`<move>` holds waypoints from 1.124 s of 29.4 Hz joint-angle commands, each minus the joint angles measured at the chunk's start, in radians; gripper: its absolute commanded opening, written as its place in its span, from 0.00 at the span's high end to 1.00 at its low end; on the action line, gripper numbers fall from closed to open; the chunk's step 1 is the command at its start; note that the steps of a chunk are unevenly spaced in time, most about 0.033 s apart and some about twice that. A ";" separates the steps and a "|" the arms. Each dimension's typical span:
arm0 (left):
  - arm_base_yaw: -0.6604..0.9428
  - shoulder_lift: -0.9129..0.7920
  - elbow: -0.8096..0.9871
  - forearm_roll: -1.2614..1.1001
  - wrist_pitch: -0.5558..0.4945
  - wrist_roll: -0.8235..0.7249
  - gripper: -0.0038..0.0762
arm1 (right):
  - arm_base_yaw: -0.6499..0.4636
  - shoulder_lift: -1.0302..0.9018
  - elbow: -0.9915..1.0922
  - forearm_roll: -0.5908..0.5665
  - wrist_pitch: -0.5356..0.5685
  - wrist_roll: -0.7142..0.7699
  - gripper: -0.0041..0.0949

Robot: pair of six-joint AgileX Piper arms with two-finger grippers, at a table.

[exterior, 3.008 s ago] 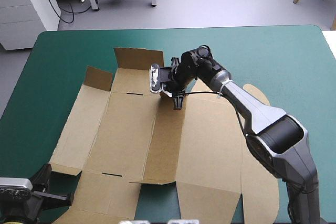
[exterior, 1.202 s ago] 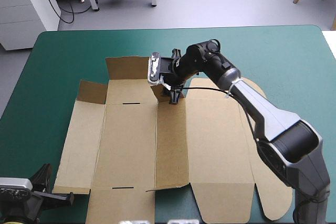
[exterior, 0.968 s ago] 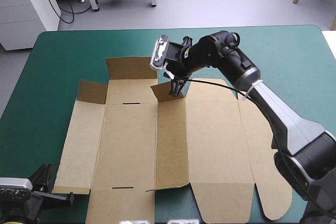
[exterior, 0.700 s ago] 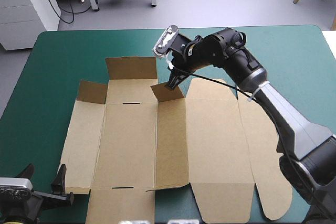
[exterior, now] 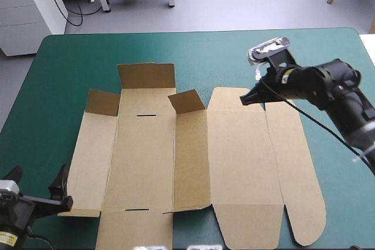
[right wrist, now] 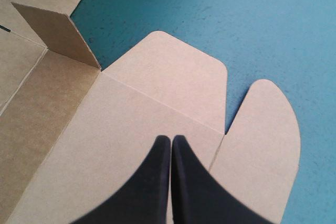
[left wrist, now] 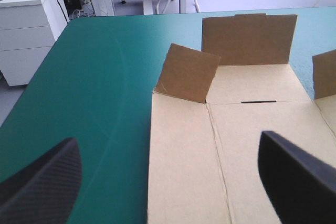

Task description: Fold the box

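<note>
The box was barely started, tbh. It lay mostly flat on the table, with only three flaps up along its far edge and no walls tucked. The right claw hovered over the far-right panel, pinched shut on nothing. The left claw sat wide open and empty at the near-left corner.

Left hand spread wide; right hand pinched to a point.
</note>
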 commanded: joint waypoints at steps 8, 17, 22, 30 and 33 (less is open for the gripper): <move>-0.008 0.476 -0.341 0.030 0.049 0.003 0.15 | -0.023 -0.362 0.277 0.023 -0.109 0.020 0.97; -0.008 0.731 -0.492 0.017 0.254 0.006 0.15 | -0.023 -0.513 0.429 0.023 -0.120 0.023 0.97; -0.008 0.778 -0.492 0.011 0.299 -0.004 0.16 | -0.023 -0.529 0.447 0.012 -0.121 0.025 0.97; -0.008 0.791 -0.492 0.019 0.422 0.011 0.20 | -0.023 -0.529 0.447 0.018 -0.115 0.023 0.97; -0.006 0.845 -0.492 0.036 0.493 0.027 0.20 | -0.023 -0.529 0.447 0.018 -0.115 0.023 0.97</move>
